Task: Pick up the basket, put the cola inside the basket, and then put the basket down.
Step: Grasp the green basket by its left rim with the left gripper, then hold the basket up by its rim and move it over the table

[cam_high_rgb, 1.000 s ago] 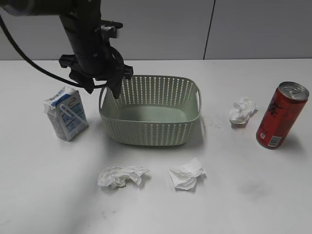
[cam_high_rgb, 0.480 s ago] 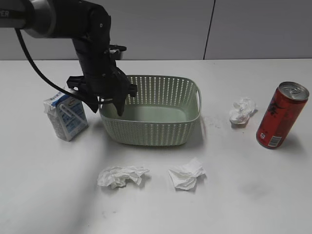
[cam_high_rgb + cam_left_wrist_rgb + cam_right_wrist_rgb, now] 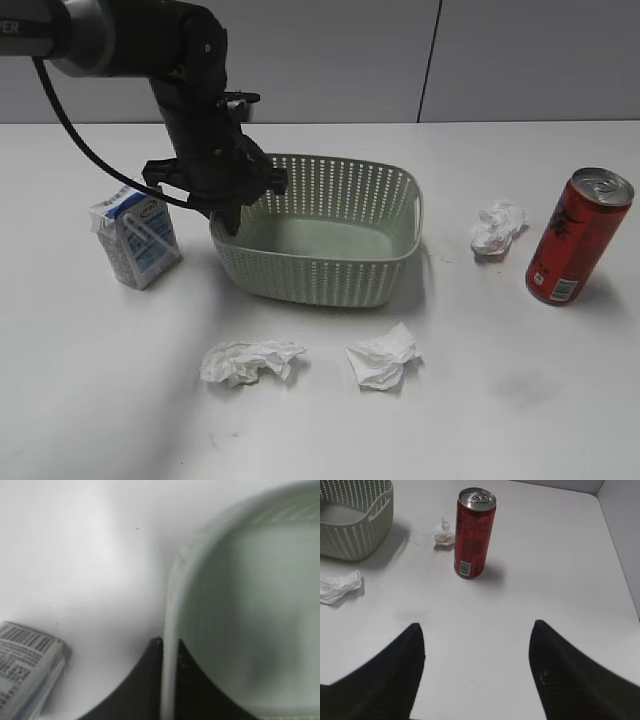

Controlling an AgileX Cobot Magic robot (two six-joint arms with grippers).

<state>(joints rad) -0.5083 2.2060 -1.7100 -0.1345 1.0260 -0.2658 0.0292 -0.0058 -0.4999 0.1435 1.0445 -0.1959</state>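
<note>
The pale green basket (image 3: 330,240) sits mid-table. My left gripper (image 3: 228,215) is shut on the basket's left rim; in the left wrist view the two fingers (image 3: 169,642) pinch the thin rim of the basket (image 3: 240,605). The red cola can (image 3: 578,236) stands upright at the far right of the table. In the right wrist view the cola (image 3: 474,532) stands ahead of my right gripper (image 3: 476,635), which is open and empty above bare table. The basket's corner (image 3: 355,525) shows at the top left there.
A blue-and-white milk carton (image 3: 135,234) stands left of the basket, close to my left arm; its end shows in the left wrist view (image 3: 27,667). Crumpled tissues (image 3: 496,227) lie in front of the basket (image 3: 250,361) (image 3: 383,357) and near the cola.
My left gripper came down onto the basket's left rim and shut on it. The basket has shifted slightly right.
</note>
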